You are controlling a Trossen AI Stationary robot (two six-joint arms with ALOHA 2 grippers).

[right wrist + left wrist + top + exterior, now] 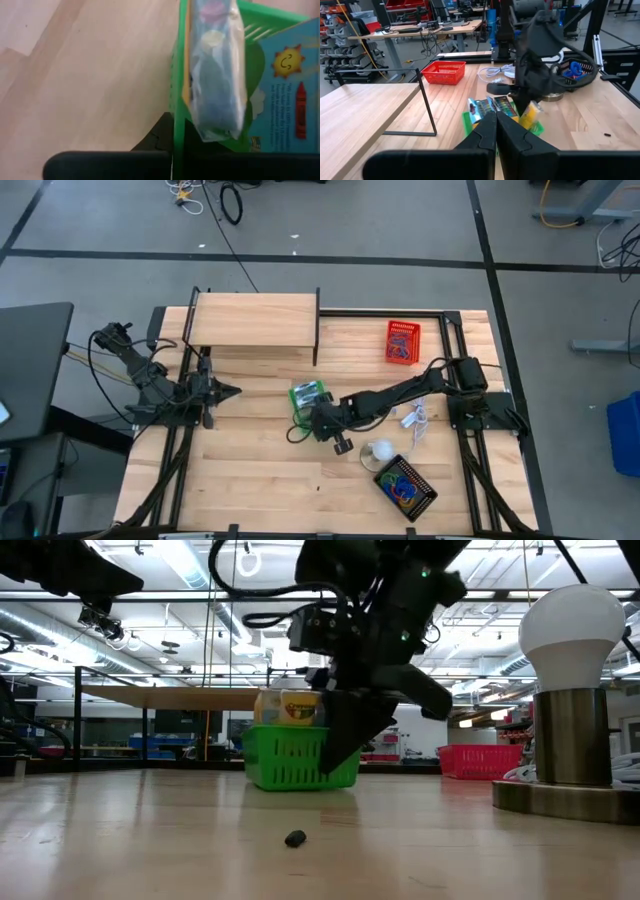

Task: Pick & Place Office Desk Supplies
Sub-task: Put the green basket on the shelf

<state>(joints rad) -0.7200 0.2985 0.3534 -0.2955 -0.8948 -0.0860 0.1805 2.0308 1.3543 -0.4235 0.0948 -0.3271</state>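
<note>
A green mesh basket [309,395] stands mid-table with printed packets upright in it: a yellow-topped one [291,706], a clear-wrapped one [215,65] and a blue-green one with a sun [285,90]. My right gripper [318,420] is at the basket's near wall, shut on it. A black basket [405,486] holds coloured loops. A tiny dark piece [295,838] lies alone on the table. My left gripper [228,391] waits shut near the left edge, touching nothing. My right gripper has the green basket's wall at its rim [177,100] between its fingers, coming from above. One finger [156,137] shows outside the wall; the other is hidden inside behind the wall and the packets. The basket's bottom [300,784] rests on the table.
A wooden shelf [255,320] stands at the far left. A red basket [403,342] sits far right. A white ball-shaped lamp [378,452] on a metal base and its white cord [415,421] lie just right of my right gripper. Bare wood lies between my left gripper and the basket.
</note>
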